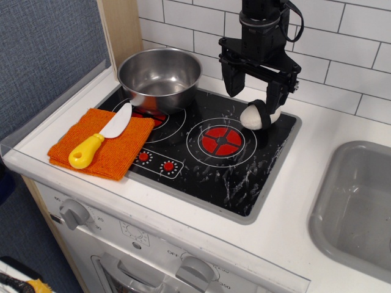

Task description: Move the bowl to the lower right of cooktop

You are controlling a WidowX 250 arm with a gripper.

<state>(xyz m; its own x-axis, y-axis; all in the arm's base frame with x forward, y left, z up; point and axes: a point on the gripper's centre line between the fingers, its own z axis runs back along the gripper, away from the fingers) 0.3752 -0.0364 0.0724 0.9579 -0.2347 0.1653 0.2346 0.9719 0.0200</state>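
Observation:
The shiny steel bowl (160,75) stands upright on the far left of the black cooktop (244,177), over the left burner ring. My gripper (252,93) hangs open and empty above the cooktop's far right part, to the right of the bowl and apart from it. Its black fingers (231,81) point down. A white and black egg-shaped object (259,115) lies on the cooktop just under the right finger.
An orange cloth (101,143) with a yellow-handled toy knife (98,138) lies at the cooktop's left edge. The right burner ring (221,140) is bare. A grey sink basin (357,201) is at the right. A tiled wall stands behind.

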